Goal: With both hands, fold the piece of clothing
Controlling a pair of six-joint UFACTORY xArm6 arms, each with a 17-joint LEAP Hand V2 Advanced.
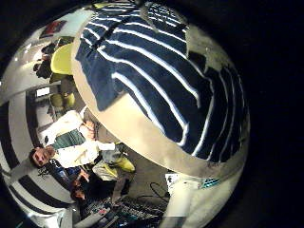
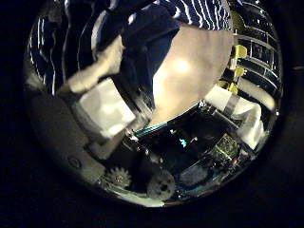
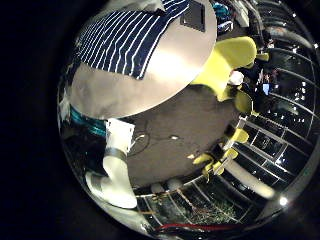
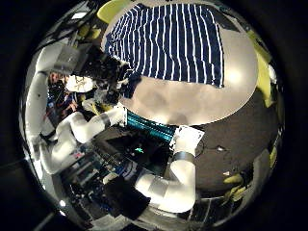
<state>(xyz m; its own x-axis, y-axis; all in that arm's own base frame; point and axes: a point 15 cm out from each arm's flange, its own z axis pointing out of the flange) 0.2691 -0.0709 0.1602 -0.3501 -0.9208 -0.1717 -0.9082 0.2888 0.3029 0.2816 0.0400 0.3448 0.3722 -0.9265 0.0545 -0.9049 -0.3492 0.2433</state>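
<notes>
A striped garment lies spread flat on a round table in the right thumb side palm view. A hand, on a white arm, is at the garment's edge nearest the arms there. The left little finger side palm view shows the garment close below, reaching to the table's rim. In the left thumb side palm view, bunched cloth lies right beside the left hand. The right little finger side palm view shows the garment from well above and off the table's side.
Several chairs stand on the floor beside the table. A white arm rises from beside the table's rim, and it also shows in the right thumb side palm view. Equipment sits below the table edge.
</notes>
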